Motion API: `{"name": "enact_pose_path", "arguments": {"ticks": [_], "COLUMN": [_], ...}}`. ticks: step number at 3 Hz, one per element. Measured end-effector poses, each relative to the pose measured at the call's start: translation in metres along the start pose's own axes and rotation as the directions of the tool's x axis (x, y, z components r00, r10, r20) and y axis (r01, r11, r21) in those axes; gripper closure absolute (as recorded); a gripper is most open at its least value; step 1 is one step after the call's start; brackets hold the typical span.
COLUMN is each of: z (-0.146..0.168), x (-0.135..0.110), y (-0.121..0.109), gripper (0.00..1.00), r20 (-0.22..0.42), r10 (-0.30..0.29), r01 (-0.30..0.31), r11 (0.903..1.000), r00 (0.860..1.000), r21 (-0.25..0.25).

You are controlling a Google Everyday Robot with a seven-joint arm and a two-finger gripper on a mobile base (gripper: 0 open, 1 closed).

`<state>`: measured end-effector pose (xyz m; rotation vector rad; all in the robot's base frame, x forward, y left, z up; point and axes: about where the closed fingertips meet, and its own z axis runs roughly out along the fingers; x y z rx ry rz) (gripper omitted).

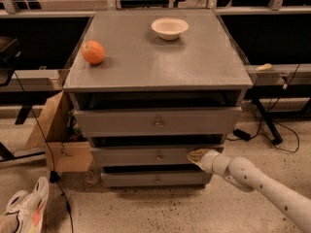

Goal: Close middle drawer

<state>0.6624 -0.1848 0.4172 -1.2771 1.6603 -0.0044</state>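
- Camera view: a grey wooden cabinet point(155, 130), matte and square-edged, seen from the front and above. Its flat worktop point(146, 72) has a dull, faintly streaked surface.
- On the worktop, near the left edge, sits a round orange fruit point(93, 52) with smooth skin. Towards the back, well apart from it, stands a shallow cream bowl point(169, 27) with a thick rounded rim.
- Three drawer fronts are stacked below, each with a small round metal knob at centre. The top drawer point(121, 122) has the tallest front, with a dark slot above it.
- The middle drawer point(131, 156) lies between the other two. It has a low, slim grey panel, a knob point(159, 157) at its middle and a dark gap above it. Its front stands forward of the lowest drawer point(146, 179), which is slightly narrower.
- The claw point(197, 155) is a tan tip on a white, rounded, jointed arm point(257, 183) that enters from the lower right. It touches the right part of the middle drawer's front; I cannot tell whether it is released or clenched.
- Left of the cabinet leans a brown cardboard box point(58, 149), with a small dark mark on its flap too blurred to read.
- A pale sneaker point(24, 210) lies on the speckled floor point(146, 210) at the lower left. Black cables point(279, 130) trail at the right.
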Motion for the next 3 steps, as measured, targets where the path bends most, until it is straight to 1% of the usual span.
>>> {"name": "enact_pose_path", "arguments": {"ticks": [1,2,3], "z": [0.003,-0.012,-0.023], "x": [-0.006,-0.014,-0.017], "y": [0.003,0.018,0.028], "gripper": [1.00,1.00,1.00], "r20": [0.007,0.011,0.012], "r10": [-0.001,-0.008,-0.011], "r01": [0.001,0.008,0.011], "r11": [1.0000,0.9998,0.9996], "r00": [1.000,1.000,1.000], "r21": [0.008,0.019,0.028]}}
